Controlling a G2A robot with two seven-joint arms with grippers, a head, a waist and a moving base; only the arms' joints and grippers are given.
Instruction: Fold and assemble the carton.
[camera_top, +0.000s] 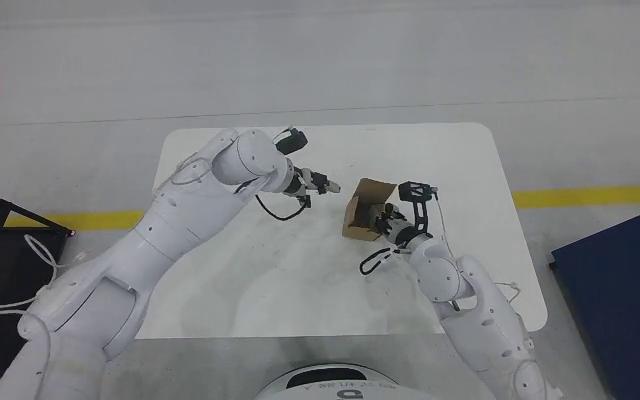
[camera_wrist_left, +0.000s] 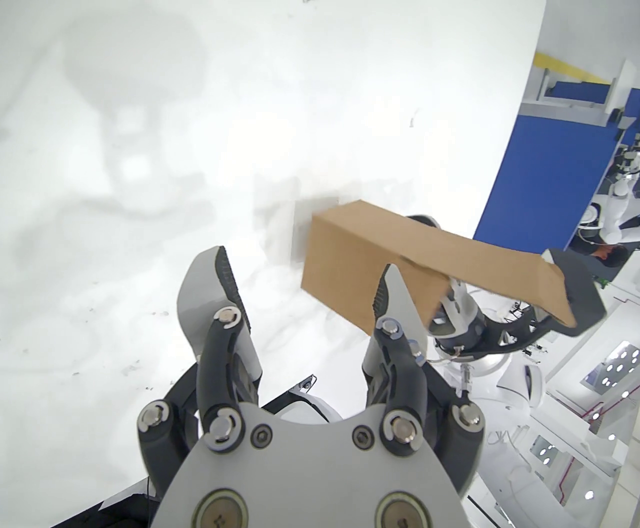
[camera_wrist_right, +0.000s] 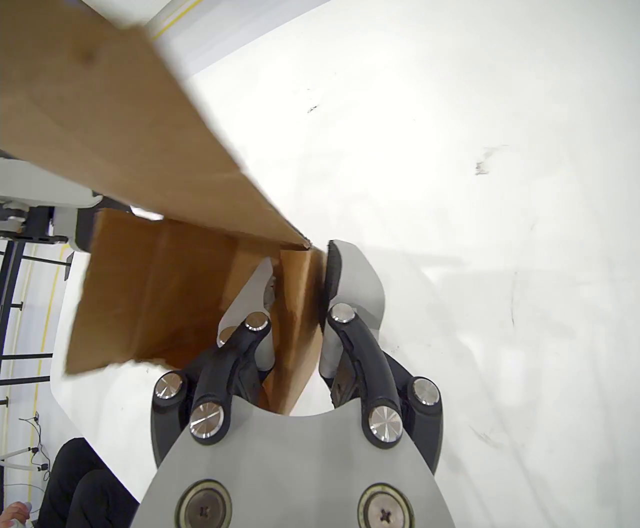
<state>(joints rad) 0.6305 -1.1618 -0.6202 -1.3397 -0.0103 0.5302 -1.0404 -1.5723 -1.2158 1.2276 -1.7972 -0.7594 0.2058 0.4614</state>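
A small brown carton (camera_top: 364, 209) stands half-formed near the middle of the white table (camera_top: 250, 290), its open end toward the right arm. My right gripper (camera_top: 388, 221) is opening around one wall of the carton (camera_wrist_right: 295, 320), one finger inside and one finger (camera_wrist_right: 350, 280) outside. A long flap (camera_wrist_right: 125, 130) sticks up over the open box. My left gripper (camera_top: 322, 184) hangs open just left of the carton, apart from it. In the left wrist view the carton (camera_wrist_left: 360, 265) lies beyond the fingertips (camera_wrist_left: 225, 280), with the right gripper behind it.
A yellow floor line (camera_top: 575, 195) runs past both sides of the table. A dark blue panel (camera_top: 600, 270) stands off the right edge, and a black frame (camera_top: 25, 225) off the left. The table's near left part is bare.
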